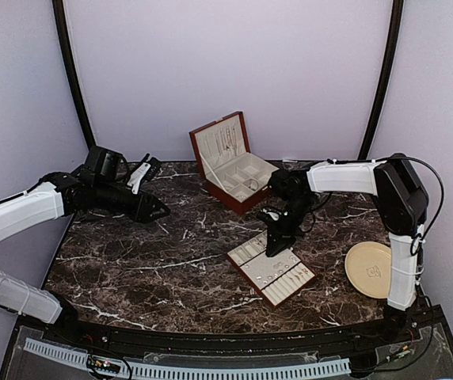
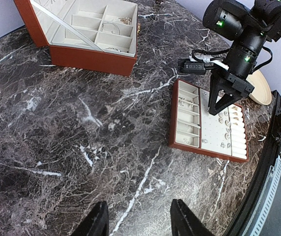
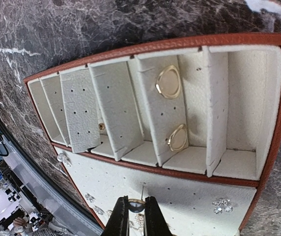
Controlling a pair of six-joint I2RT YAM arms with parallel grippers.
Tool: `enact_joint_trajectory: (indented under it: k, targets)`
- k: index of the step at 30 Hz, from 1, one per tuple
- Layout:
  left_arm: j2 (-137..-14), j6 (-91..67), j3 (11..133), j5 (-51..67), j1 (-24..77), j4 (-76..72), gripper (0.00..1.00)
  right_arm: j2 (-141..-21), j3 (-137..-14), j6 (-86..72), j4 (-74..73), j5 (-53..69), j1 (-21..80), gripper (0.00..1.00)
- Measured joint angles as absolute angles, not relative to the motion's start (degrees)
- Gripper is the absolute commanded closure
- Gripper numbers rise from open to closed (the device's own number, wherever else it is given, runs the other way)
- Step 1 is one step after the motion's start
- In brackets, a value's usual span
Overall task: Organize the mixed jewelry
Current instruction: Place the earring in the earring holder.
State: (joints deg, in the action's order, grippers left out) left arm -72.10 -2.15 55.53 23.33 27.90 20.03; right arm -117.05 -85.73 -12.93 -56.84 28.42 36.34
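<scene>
The jewelry (image 2: pixel 227 119) sits mostly in the tray (image 1: pixel 292 291), a flat red-brown one with cream lining. Both sides of the tray are cut into narrow slots and between them is a perforated pad.

- **In the slots:** Two gold hoops (image 3: pixel 168 82) lie in one slot, one behind the other. A tiny gold stud (image 3: pixel 101 126) shows low in a slot further along the row.
- **On the pad:** Small silvery flower studs (image 3: pixel 221 205) are scattered here, with more specks too small to make out.
- **Right hand:** The right hand (image 3: pixel 135 209) hangs at a tilt over the pad. Its fingers (image 3: pixel 118 222) are clenched on a small ring (image 3: pixel 134 202), which sits between the tips just above the lining.
- **Behind the tray:** A box (image 1: pixel 246 207) stands with its lid up. Thin chains hang inside the lid and a few bangle-like loops lie in its compartments.
- **Right of the tray:** A round beige plate (image 1: pixel 359 286) rests near the edge of the bench (image 1: pixel 147 253).
- **Left hand:** Well to the left of the tray, the left hand (image 2: pixel 140 216) hovers over bare marble. Its fingers are spread apart with nothing between them.
</scene>
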Motion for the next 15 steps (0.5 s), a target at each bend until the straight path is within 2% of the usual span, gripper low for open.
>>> enact_joint_trajectory:
  k: [15]
  targets:
    - [-72.1,-2.2,55.5,23.3,27.9,20.0,0.55,-117.2,-86.4,-12.7,-56.7,27.6,36.0,0.96]
